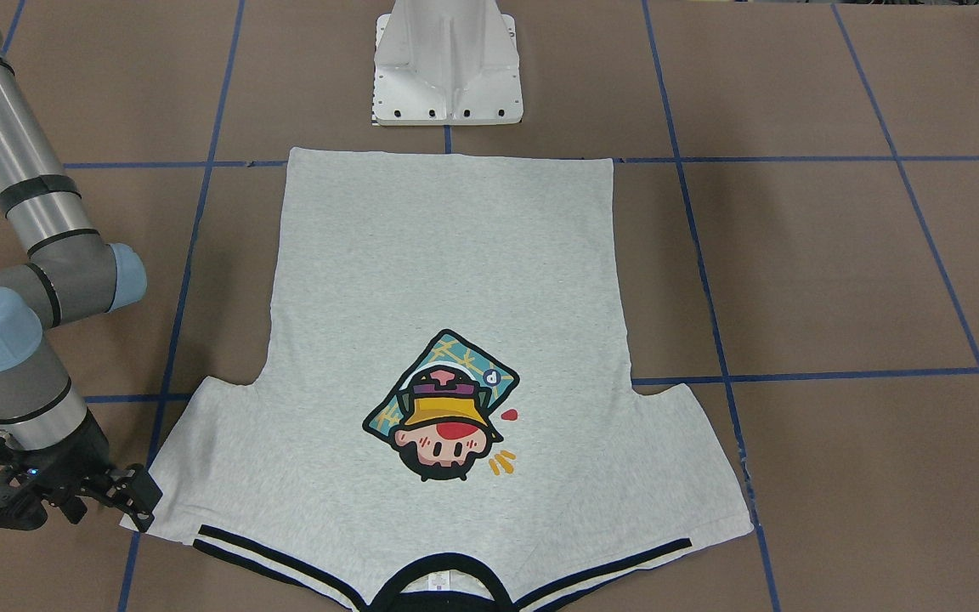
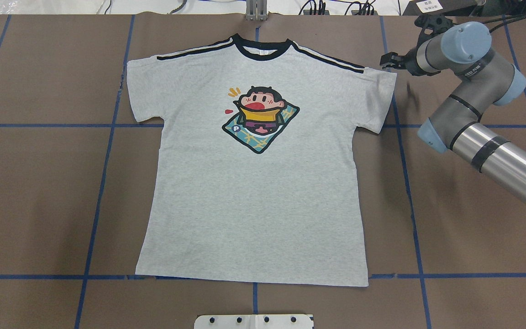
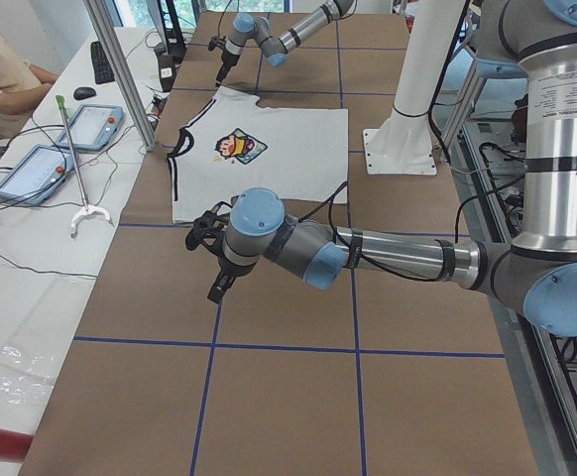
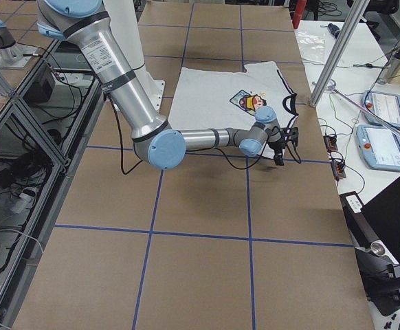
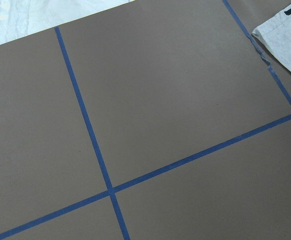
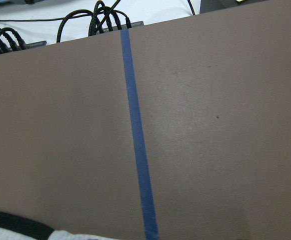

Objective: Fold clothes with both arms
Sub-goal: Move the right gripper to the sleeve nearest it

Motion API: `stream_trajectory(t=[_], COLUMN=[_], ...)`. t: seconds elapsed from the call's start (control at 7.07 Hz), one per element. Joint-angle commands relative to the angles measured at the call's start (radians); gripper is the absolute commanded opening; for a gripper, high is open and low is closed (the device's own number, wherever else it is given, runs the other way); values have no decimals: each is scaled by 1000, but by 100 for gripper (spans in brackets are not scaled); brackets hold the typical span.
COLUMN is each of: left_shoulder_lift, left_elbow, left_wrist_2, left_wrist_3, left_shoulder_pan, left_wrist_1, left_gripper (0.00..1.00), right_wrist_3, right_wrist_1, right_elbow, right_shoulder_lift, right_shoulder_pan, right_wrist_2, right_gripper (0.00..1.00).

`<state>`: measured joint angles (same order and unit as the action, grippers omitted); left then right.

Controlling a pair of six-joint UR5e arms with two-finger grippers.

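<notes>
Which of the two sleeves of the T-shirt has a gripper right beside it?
The sleeve on the robot's right: the right gripper sits at its outer corner. The other sleeve has no gripper near; the left gripper is well away from it.

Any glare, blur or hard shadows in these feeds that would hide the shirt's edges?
Overhead: even light, T-shirt edges crisp, only a faint shadow on the table beside the right pincer. Front-facing: sharp, no glare on the cloth. Right wrist: a mild pale sheen on the brown surface, nothing washed out. Left wrist: clear, sleeve corner in focus.
</notes>
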<state>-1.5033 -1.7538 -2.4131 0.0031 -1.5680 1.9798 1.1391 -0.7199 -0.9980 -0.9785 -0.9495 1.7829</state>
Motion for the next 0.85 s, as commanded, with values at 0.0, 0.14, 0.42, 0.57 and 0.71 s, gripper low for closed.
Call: stream_trajectory(t=[0.0, 0.14, 0.42, 0.57, 0.71], left_shoulder_lift=[0, 0, 0, 0, 0], left_elbow=[0, 0, 2, 2, 0], left_wrist_2=[0, 0, 0, 0, -1], left_wrist_3=[0, 0, 0, 0, 0], left_shoulder_pan=[0, 0, 0, 0, 0], left_wrist_1=[1, 1, 1, 1, 1], left_gripper=[100, 100, 100, 100, 100], right_wrist_3=[31, 37, 41, 44, 45], right_wrist_1=[2, 1, 1, -1, -1], right_elbow=[24, 24, 24, 21, 16], right_shoulder_lift=[18, 18, 17, 17, 14], right_shoulder_pan=[21, 21, 26, 26, 28], right_wrist_2=[-46, -46, -46, -46, -46], right_gripper=[81, 69, 44, 27, 8])
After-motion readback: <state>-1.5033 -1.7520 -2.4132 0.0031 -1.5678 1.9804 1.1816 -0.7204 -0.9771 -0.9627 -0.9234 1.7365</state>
